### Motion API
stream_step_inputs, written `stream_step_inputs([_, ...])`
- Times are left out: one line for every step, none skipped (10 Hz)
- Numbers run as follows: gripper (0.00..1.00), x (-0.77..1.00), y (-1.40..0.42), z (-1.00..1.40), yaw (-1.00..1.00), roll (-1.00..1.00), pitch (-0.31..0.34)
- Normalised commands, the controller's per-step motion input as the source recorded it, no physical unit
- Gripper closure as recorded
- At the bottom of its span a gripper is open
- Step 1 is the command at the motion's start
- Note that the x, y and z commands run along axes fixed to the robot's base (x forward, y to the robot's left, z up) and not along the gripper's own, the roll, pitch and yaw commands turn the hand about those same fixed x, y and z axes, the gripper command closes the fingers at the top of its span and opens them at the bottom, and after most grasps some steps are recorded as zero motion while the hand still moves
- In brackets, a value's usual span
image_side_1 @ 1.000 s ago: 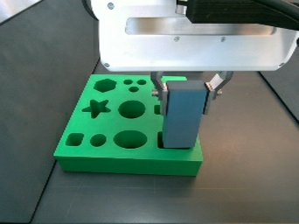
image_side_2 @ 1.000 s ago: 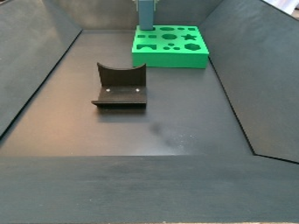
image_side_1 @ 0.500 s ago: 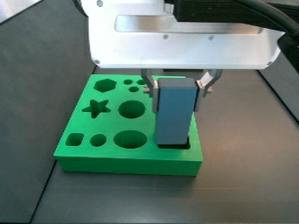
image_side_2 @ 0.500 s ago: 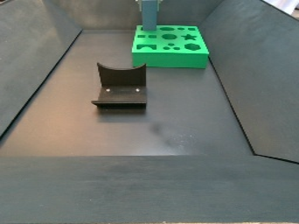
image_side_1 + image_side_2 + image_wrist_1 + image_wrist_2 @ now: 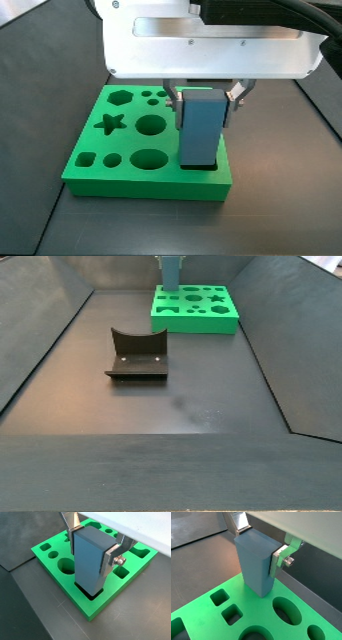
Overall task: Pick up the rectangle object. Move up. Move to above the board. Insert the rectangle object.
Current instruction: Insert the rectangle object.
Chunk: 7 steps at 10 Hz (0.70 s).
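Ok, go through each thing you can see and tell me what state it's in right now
Gripper: above the board, jaws shut on the rectangle object.
Rectangle object: upright, held, lower end over a rectangular hole near the board's edge, all of it above the surface.
Board: flat on the floor, cut-outs unfilled.
Fixture: standing on the floor away from the board, nothing in it.

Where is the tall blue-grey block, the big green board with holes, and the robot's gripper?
Tall blue-grey block (image 5: 88, 559), wrist view, front face.
Big green board (image 5: 114, 150), side view, top surface.
Gripper (image 5: 205, 96), side view, between fingertips.
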Motion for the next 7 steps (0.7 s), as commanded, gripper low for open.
stream_step_inputs([1.00, 0.00, -0.04, -0.01, 0.00, 0.00, -0.037])
stream_step_inputs([1.00, 0.00, 0.00, 0.00, 0.00, 0.00, -0.024])
stream_step_inputs([1.00, -0.10, -0.03, 0.00, 0.00, 0.00, -0.033])
stream_step_inputs([1.00, -0.09, -0.08, -0.03, 0.00, 0.00, -0.041])
stream_step_inputs([1.00, -0.06, -0.07, -0.03, 0.00, 0.00, -0.040])
stream_step_inputs([1.00, -0.06, -0.05, -0.03, 0.00, 0.00, -0.037])
stream_step_inputs([1.00, 0.00, -0.01, -0.03, 0.00, 0.00, -0.034])
